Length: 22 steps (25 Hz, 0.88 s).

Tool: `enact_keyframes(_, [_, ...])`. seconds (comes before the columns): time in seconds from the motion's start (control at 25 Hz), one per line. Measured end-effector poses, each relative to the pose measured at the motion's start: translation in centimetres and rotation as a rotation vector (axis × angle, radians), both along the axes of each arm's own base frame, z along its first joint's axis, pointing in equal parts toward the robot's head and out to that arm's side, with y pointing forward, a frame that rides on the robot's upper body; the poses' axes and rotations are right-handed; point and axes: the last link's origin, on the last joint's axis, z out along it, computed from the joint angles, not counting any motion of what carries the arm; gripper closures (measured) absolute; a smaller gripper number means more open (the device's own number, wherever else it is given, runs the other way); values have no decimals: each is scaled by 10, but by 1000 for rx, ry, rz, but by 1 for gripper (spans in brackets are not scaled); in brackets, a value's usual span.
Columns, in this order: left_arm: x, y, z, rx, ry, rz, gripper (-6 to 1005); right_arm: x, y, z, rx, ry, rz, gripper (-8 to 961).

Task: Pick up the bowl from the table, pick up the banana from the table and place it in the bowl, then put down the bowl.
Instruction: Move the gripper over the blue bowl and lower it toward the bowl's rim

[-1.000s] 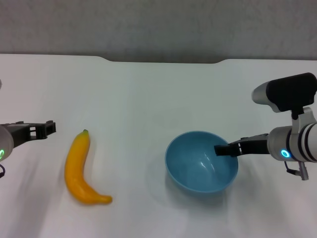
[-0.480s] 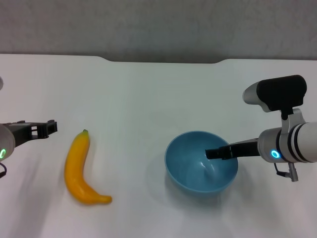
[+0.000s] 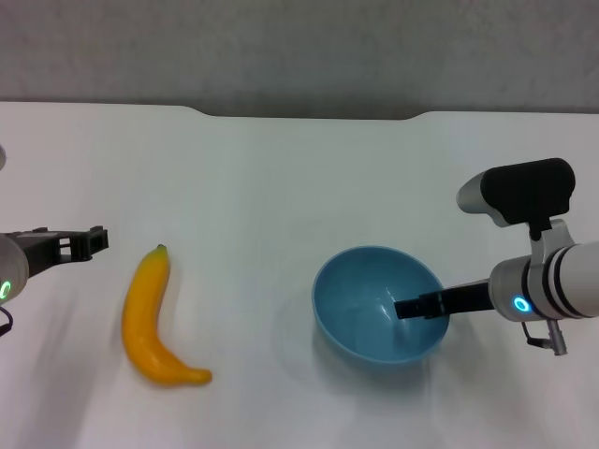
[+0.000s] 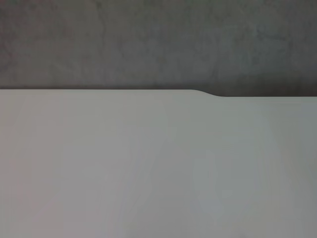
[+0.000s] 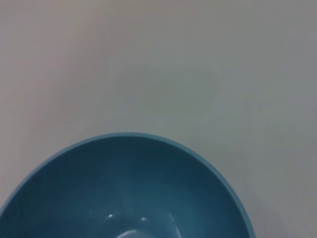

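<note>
Head view says we're barely started: our right gripper (image 3: 409,308) reaches over the bowl (image 3: 374,304) rim, but we can't tell if it's clamped. Bowl's on the table (image 3: 281,187), banana (image 3: 150,318) untouched, left gripper (image 3: 89,241) parked nearby, state unclear.

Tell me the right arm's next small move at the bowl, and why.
Probably close the right gripper on the bowl wall, then lift: one finger reaches over the rim into the bowl, which sits on the table; the banana lies untouched.
</note>
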Motion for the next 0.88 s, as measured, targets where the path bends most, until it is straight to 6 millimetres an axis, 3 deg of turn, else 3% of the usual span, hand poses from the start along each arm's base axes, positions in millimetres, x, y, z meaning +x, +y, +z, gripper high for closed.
enact_keyframes(0.32, [0,0,0,6,-3,-4,285,-4,1,-1,2,-2,22,73])
enact_keyframes(0.56, [-1,-1,0,7,-4,-3,285,-3,0,-3,-1,-16,48,291])
enact_keyframes(0.88, [-1,-1,0,7,-4,-3,286,1,-2,-1,11,5,30,691])
